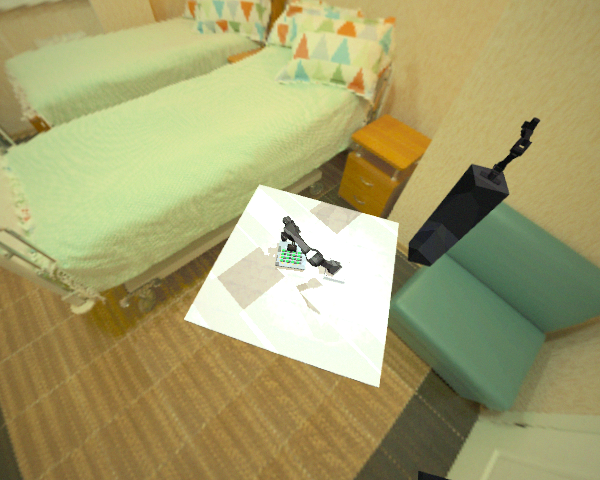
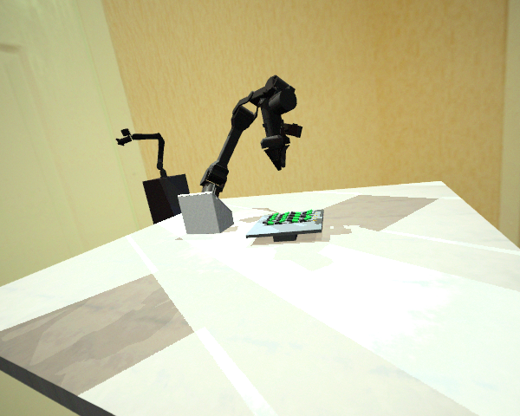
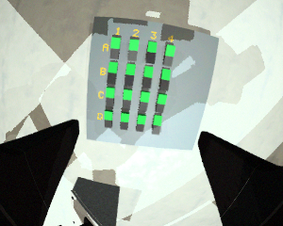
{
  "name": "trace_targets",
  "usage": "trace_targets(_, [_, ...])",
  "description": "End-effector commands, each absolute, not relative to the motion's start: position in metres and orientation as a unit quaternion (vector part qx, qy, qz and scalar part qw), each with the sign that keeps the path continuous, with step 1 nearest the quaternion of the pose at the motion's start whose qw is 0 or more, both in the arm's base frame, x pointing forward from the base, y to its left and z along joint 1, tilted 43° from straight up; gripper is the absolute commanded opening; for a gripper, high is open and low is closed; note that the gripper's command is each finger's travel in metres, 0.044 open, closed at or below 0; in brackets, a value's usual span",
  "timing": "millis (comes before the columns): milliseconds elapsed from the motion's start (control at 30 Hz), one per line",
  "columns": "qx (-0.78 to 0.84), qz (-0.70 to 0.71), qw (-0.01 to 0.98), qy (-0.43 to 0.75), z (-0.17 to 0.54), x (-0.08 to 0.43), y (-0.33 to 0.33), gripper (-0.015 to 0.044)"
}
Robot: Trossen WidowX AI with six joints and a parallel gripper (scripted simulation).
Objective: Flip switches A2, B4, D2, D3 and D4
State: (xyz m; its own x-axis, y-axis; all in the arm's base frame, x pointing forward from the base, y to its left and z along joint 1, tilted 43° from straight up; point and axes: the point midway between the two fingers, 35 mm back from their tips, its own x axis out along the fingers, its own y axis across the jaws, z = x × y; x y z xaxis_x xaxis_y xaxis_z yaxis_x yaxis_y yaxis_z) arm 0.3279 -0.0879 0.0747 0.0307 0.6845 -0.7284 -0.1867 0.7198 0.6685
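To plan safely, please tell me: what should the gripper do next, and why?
Probably close its fingers before pressing: the gripper stands open above the panel, fingertips wider apart than the switch rows.

The switch panel [image 1: 278, 264] [image 2: 283, 230] [image 3: 96, 127] is pale blue-grey, with yellow row letters and column numerals. Each rocker switch is part bright green, part dark grey or black. The gripper [image 1: 291, 248] [image 2: 280, 169] [image 3: 141, 132] is black. The tabletop [image 1: 341, 330] [image 2: 363, 322] [image 3: 259, 108] is white with grey-brown patches. The chair [image 1: 471, 320] is green. The pillow [image 1: 336, 56] carries orange, teal, grey and green triangles on cream.
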Motion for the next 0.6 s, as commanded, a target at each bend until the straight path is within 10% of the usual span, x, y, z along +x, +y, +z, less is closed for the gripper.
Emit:
trace_targets(0, [0.2, 0.316, 0.689, 0.621, 0.073, 0.33, -0.086, 0.0374])
trace_targets(467, [0.202, 0.311, 0.678, 0.635, 0.023, 0.391, -0.003, 0.0006])
trace_targets(567, [0.199, 0.313, 0.671, 0.642, 0.001, 0.392, 0.018, 0.0])
